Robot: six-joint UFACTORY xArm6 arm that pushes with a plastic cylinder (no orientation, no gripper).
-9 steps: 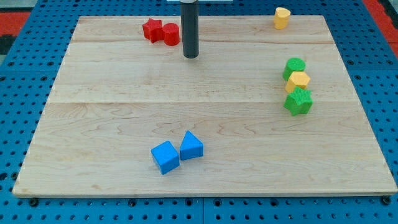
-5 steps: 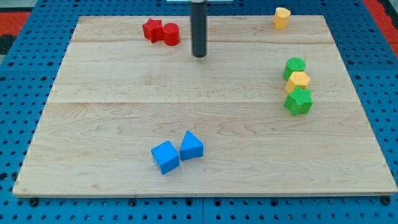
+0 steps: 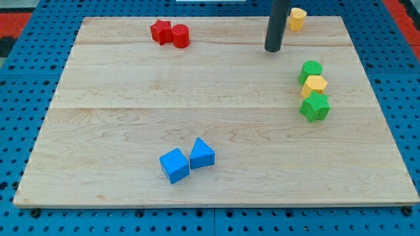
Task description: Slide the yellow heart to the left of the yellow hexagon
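Yellow heart (image 3: 297, 18) sits at the view's top edge of the board (image 3: 131, 118), up and to the view's right of my tip (image 3: 273, 49), near it but not touching. No pincer is fitted: the arm ends in a plain rod, so there is nothing to spread or press together, and nothing is pinched. Yellow hexagon (image 3: 315, 86) lies below and to the view's right of my tip, well apart from the heart, touching the green block above it (image 3: 311, 69) and the green block below it (image 3: 315, 107) in one short column. Progress judgement: the task is not done; the heart stands far above the hexagon rather than beside it on the view's left. Remaining work, as judged from this layout: bring my tip round to the far side of the heart and push it down the view to the spot just left of the hexagon, without disturbing the green column. Other items are well away to the view's left of my tip: the red pair (image 3: 170, 33) and the two blue blocks (image 3: 187, 160).
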